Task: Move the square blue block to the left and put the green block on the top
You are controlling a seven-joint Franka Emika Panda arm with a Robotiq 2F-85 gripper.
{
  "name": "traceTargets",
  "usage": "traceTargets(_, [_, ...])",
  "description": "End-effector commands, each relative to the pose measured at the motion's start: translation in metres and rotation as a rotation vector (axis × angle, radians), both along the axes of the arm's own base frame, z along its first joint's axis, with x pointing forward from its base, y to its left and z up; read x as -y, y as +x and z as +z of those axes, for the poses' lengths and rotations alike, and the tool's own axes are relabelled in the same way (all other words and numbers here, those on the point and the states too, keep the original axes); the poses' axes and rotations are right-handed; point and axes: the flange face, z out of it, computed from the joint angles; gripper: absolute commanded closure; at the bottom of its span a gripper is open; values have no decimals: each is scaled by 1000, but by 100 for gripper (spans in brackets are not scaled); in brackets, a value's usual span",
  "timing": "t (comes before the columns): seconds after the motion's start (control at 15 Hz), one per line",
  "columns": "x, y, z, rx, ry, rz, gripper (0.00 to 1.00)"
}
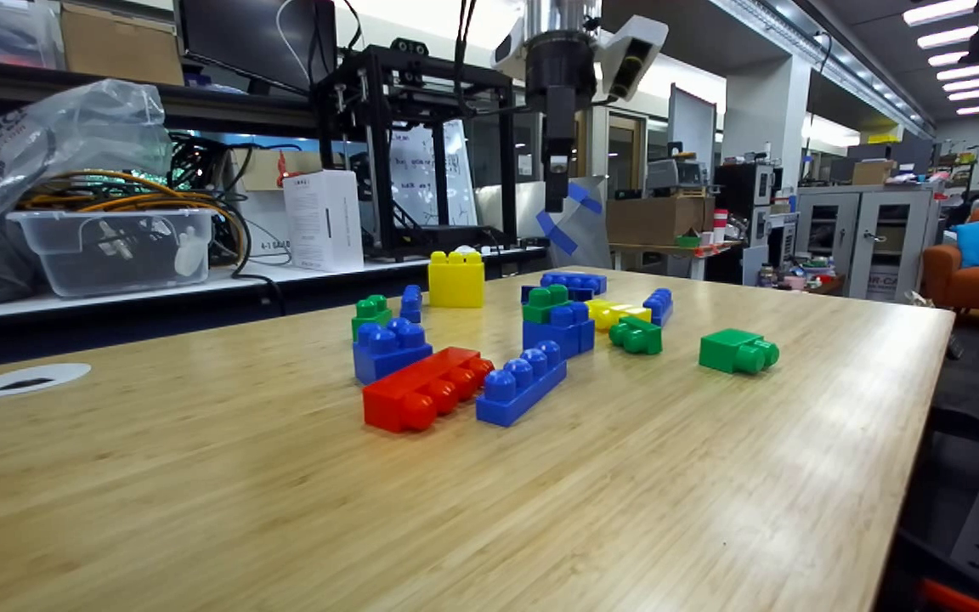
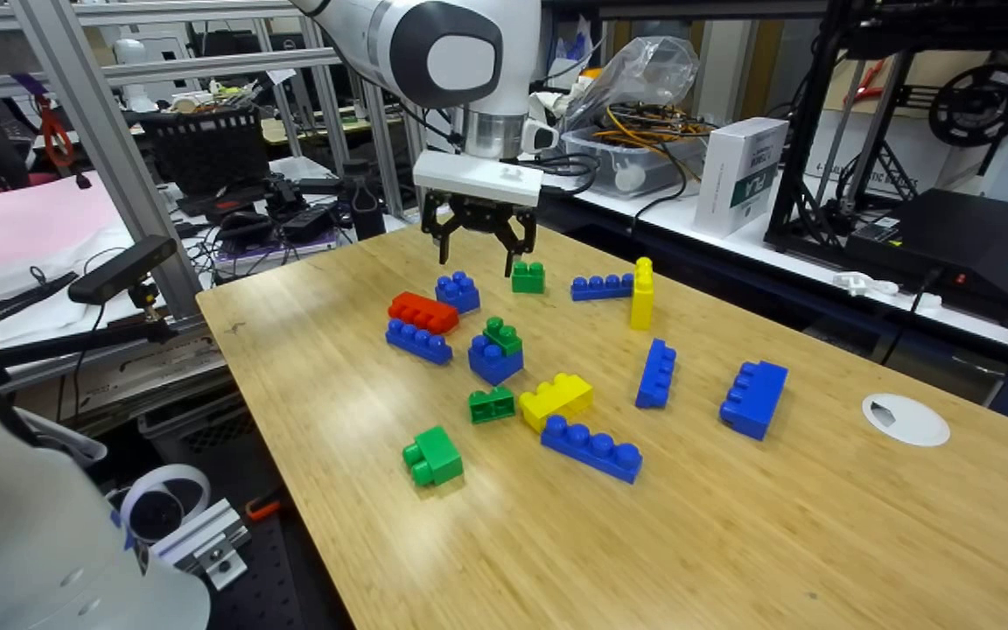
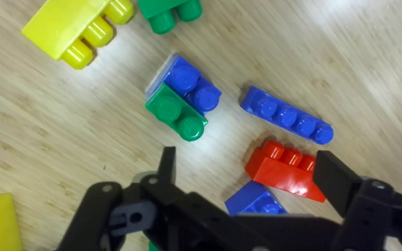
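The square blue block [image 2: 458, 296] stands studs up on the table, close beside the red brick. In the wrist view the square blue block [image 3: 248, 198] shows only in part, the gripper body covering the rest. A small green block [image 2: 528, 278] sits upright beyond it. In an exterior view this green block [image 1: 370, 318] appears just behind the square blue block [image 1: 387, 361]. From the wrist only a green sliver shows at the bottom edge. My gripper [image 2: 477, 261] hangs well above the table, jaws wide apart and nothing between them. Seen from the wrist, the gripper [image 3: 245, 152] spans over red and blue bricks.
Beside the square blue block lie a red brick [image 2: 423, 312] and a long blue brick [image 2: 418, 341]. A blue brick with a green piece on top [image 2: 495, 360] stands nearby. Other green [image 2: 434, 457], yellow [image 2: 556, 398] and blue bricks [image 2: 753, 398] are scattered around. A yellow brick [image 2: 642, 296] stands upright.
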Motion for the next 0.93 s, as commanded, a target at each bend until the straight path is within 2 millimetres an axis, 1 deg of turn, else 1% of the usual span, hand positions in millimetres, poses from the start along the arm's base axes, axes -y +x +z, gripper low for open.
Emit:
traceTargets(0.0, [6, -7, 6, -3, 10, -182, 0])
traceTargets(0.27, [15, -12, 10, -3, 0, -352, 0])
traceTargets(0.6, [23, -20, 6, -19, -16, -544, 0])
traceTargets(0.67, [25, -21, 5, -11, -27, -564, 0])
traceTargets(0.73, [21, -15, 5, -34, -33, -513, 0])
traceTargets(0.87, [22, -16, 3, -30, -33, -541, 0])
